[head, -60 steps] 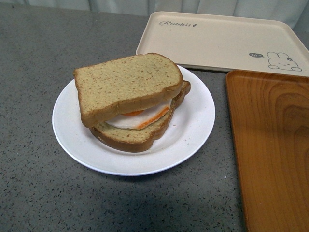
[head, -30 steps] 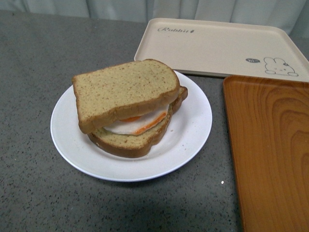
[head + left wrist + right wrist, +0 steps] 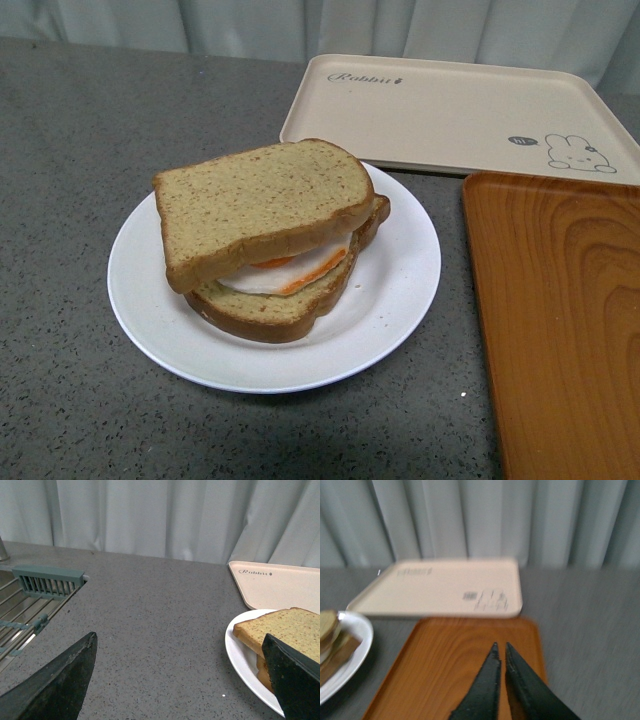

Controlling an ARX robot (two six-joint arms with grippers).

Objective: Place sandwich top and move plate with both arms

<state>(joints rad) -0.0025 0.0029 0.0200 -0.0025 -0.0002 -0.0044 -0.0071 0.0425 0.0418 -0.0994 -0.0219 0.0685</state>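
Observation:
The sandwich top [image 3: 255, 205], a tan speckled bread slice, lies on the fried egg [image 3: 290, 268] and the lower slice, slightly skewed, on the white plate [image 3: 400, 270]. No arm shows in the front view. My left gripper [image 3: 180, 645] is open and empty above the grey counter beside the plate [image 3: 240, 655], one fingertip [image 3: 290, 675] in front of the sandwich top [image 3: 285, 627]. My right gripper [image 3: 500, 647] is shut and empty above the wooden tray [image 3: 445, 665]; the plate's rim [image 3: 360, 645] shows at that view's edge.
The beige rabbit tray [image 3: 450, 105] lies behind the plate and the wooden tray [image 3: 560, 320] to its right. A sink with a grey-green rack [image 3: 47, 580] is at the left of the counter in the left wrist view. Curtains hang behind.
In the front view the plate, sandwich and trays have slid down the picture; the view has tilted. The sandwich top stays on the egg.

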